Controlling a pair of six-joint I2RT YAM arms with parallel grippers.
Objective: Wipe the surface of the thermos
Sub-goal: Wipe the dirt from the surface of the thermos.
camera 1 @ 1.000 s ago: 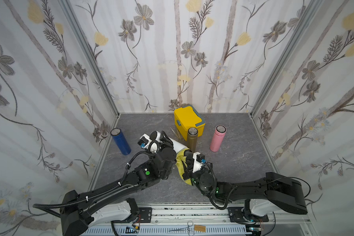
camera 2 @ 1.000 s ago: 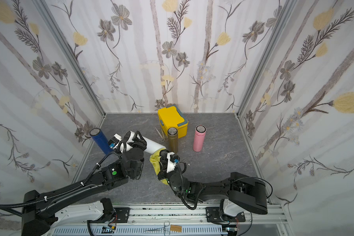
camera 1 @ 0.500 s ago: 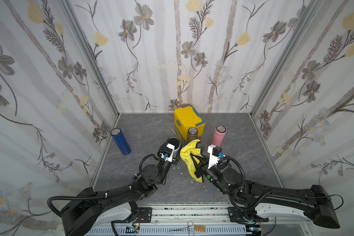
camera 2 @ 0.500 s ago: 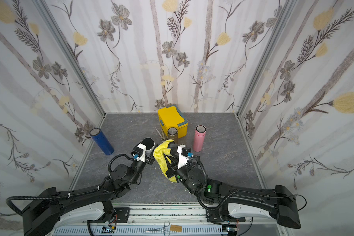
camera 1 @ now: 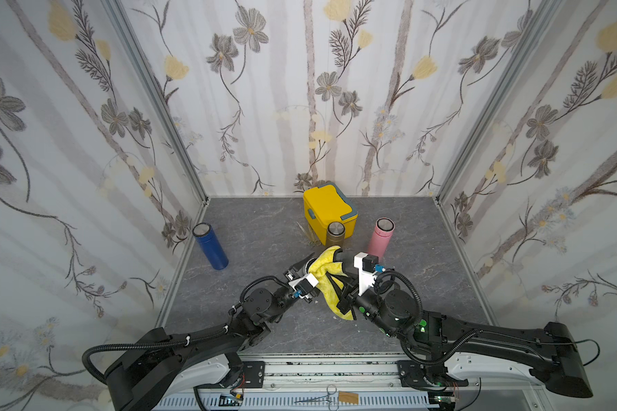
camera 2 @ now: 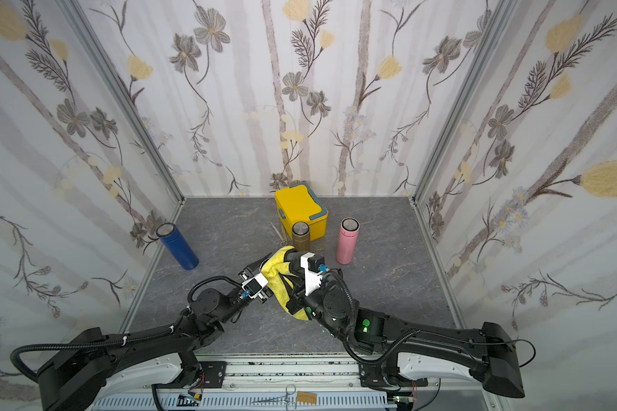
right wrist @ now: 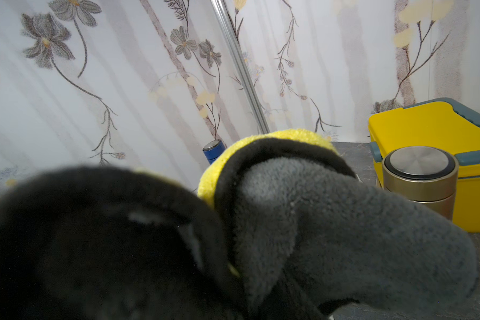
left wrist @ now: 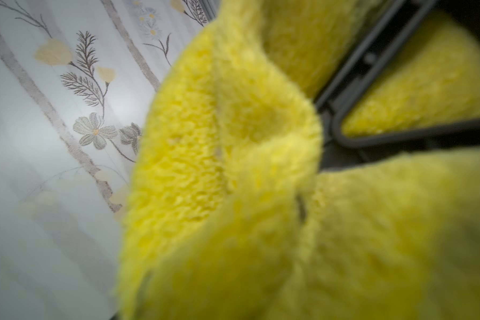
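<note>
A cloth [camera 1: 323, 267] [camera 2: 276, 270], yellow on one side and grey on the other, hangs above the middle of the floor. My right gripper [camera 1: 337, 272] [camera 2: 291, 272] is shut on it. In the right wrist view the grey side [right wrist: 344, 221] covers the jaws. My left gripper [camera 1: 307, 261] [camera 2: 259, 265] comes in from the left and presses against the cloth. Yellow pile [left wrist: 233, 166] fills the left wrist view and hides those jaws. The thermos is hidden under the cloth. It showed in the left gripper's grip moments ago.
Three other bottles stand on the grey floor: blue [camera 1: 210, 245] at the left wall, gold [camera 1: 335, 233] and pink [camera 1: 381, 236] just behind the grippers. A yellow lidded box [camera 1: 328, 210] sits at the back wall. Patterned walls close three sides.
The left gripper moved toward the middle. The white thermos in the left gripper showed its open top half a second ago; the cloth now covers it.
</note>
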